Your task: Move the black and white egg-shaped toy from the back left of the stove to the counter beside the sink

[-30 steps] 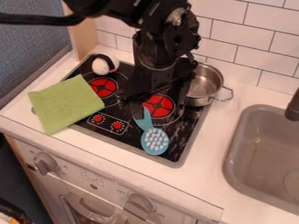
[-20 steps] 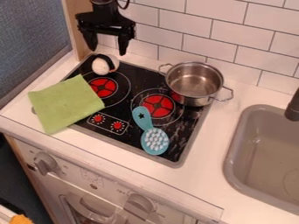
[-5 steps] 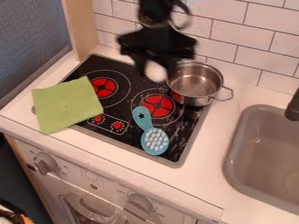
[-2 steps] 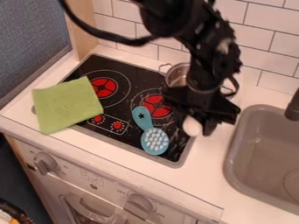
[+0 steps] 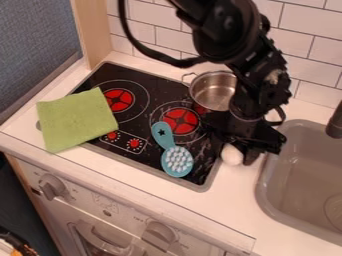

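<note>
The black gripper (image 5: pixel 235 150) hangs low over the counter strip between the stove and the sink, shut on a white egg-shaped object (image 5: pixel 232 154). The lower part of the white object shows under the gripper, close to the stovetop's right edge. A teal brush (image 5: pixel 177 160) with pale bristles up lies on the black stovetop, left of the gripper. Behind the gripper stands a metal pot (image 5: pixel 212 91), partly hidden by the arm. On the stove's left side a green cloth (image 5: pixel 77 120) lies flat, partly over the counter.
The grey sink (image 5: pixel 269 189) is just right of the gripper, with a dark faucet (image 5: pixel 335 121) at the right edge. A tiled wall (image 5: pixel 314 45) runs behind the counter. A wooden post and a blue-grey panel (image 5: pixel 39 35) bound the left side.
The white object went from the stove's back left, past the pot, to the counter by the sink with the gripper. The green cloth's upper part shifted slightly.
</note>
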